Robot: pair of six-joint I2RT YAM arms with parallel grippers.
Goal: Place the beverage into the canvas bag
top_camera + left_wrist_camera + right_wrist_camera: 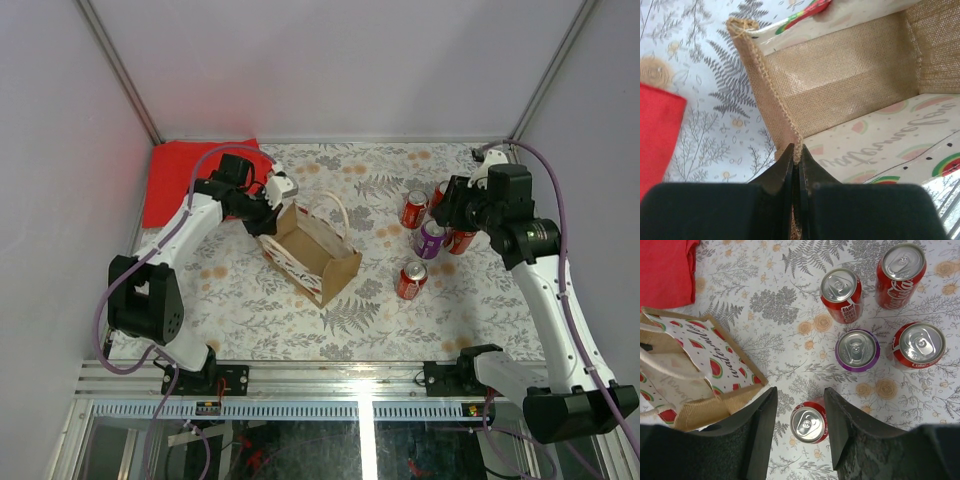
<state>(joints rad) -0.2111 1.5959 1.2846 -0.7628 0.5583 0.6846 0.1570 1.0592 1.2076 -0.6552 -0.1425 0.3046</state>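
canvas bag (312, 252) sits open, its rim pinched tight in the left gripper (796, 151); right gripper (800, 393) hangs half open, holding nothing, over a red soda can (809, 423) standing right of the bag.

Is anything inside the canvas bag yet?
Nothing shows inside the canvas bag: only bare burlap lining, in the top and left wrist views. The part of the floor behind its near wall is hidden.

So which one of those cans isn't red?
The purple can, standing upright in the middle of the group. The four red cans around it all have red bodies; it is the only one with a purple side.
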